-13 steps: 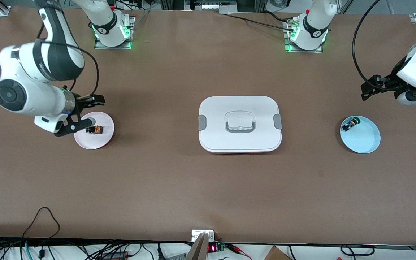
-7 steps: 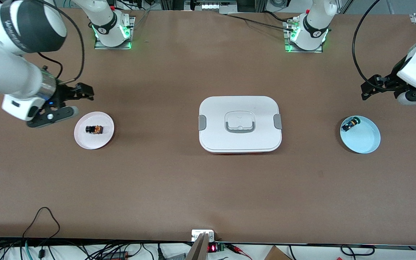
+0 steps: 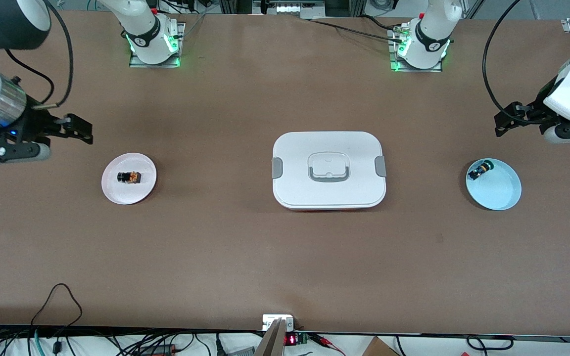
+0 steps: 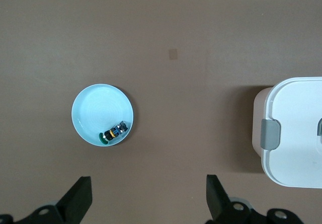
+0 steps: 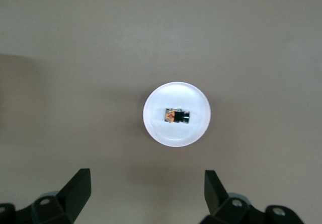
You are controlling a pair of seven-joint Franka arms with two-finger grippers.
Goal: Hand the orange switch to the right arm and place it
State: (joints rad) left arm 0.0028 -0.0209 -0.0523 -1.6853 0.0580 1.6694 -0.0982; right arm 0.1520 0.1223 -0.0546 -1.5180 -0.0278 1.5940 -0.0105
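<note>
Lying on pink plate (image 3: 129, 188), orange switch (image 3: 129, 177)

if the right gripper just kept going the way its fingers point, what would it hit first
The open right gripper points down at the table; straight on it would likely meet the white plate holding the orange switch. Depth is hard to judge.

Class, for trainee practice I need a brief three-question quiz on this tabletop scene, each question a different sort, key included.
1. True or false: the orange switch lies on the white plate.
2. Which dish holds the green-capped button? A) blue dish B) white plate C) lidded container
3. Fill in: the right gripper and left gripper both have ____ fingers.

Key: 1 true; 2 A; 3 open.
</note>
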